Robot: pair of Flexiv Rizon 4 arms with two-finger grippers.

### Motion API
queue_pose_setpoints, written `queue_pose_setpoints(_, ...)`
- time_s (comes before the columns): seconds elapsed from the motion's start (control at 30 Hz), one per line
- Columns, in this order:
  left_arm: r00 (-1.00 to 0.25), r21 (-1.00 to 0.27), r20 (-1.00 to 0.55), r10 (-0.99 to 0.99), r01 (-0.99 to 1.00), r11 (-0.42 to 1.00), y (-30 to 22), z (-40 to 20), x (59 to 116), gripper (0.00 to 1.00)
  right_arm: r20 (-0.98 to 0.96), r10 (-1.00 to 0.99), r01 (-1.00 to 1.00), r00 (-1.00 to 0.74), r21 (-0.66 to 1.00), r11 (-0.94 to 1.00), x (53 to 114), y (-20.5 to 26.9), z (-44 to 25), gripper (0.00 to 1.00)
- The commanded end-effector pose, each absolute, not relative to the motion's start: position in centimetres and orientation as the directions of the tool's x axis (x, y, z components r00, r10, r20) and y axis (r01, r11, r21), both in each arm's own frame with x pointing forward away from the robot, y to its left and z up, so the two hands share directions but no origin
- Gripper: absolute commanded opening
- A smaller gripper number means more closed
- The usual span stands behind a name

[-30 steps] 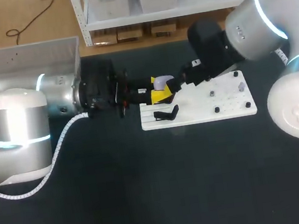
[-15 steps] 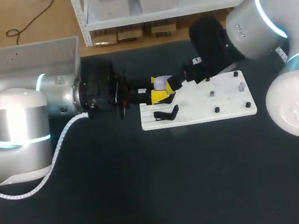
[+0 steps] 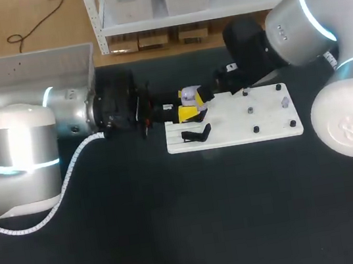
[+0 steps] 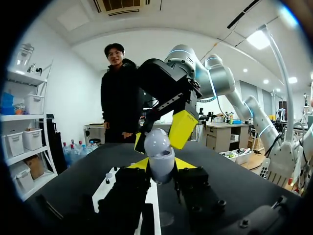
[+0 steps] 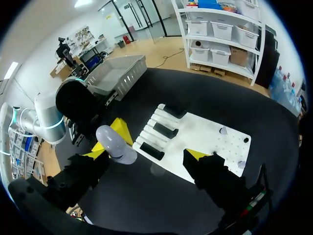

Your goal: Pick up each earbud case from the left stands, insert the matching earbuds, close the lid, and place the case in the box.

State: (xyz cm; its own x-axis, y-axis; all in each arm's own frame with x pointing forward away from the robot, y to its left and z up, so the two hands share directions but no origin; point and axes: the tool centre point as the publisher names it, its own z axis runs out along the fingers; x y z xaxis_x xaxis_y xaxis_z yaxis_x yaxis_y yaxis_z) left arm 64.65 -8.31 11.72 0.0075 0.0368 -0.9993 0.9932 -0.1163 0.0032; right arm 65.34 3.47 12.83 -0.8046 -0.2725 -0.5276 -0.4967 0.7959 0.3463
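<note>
A pale lavender earbud case (image 3: 188, 94) hangs just off the near-left corner of the white board (image 3: 241, 122), with my left gripper (image 3: 185, 109) shut on its lower half. In the left wrist view the case (image 4: 160, 152) stands upright between my yellow tips, its rounded lid on top. My right gripper (image 3: 206, 94) is open right beside the case, its yellow fingers (image 4: 183, 128) standing either side of the lid. From the right wrist the case (image 5: 116, 144) shows between my wide-spread fingers (image 5: 196, 154). A small earbud (image 3: 284, 101) lies on the board's right end.
Black stands (image 3: 195, 134) sit on the left end of the board, with small black pegs (image 3: 254, 129) farther right. The grey box (image 3: 28, 74) stands at the far left of the table, behind my left arm.
My right arm has drawn back a little toward the far side, its fingers still wide apart. The left gripper and the case have stayed in place.
</note>
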Motion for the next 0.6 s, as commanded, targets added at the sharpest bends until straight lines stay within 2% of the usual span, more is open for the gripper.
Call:
queue_pose_setpoints(0.03, 0.009, 0.005, -0.999, 0.035, 0.993, -0.116, -8.3, 11.6, 64.7, 0.00, -0.541, -0.262, -0.490, -0.799, 0.333, 0.806, 65.3, 3.3, 13.2, 1.00)
queue_pose_setpoints(0.4, 0.009, 0.005, -0.999, 0.035, 0.993, -0.116, -8.3, 11.6, 64.7, 0.00, -0.604, -0.241, -0.492, -0.760, 0.293, 0.820, 65.9, 1.2, 16.2, 1.00)
queue_pose_setpoints(0.6, 0.009, 0.005, -0.999, 0.035, 0.993, -0.116, -8.3, 11.6, 64.7, 0.00, -0.646, -0.268, -0.500, -0.715, 0.205, 0.841, 66.0, -1.0, 18.1, 1.00)
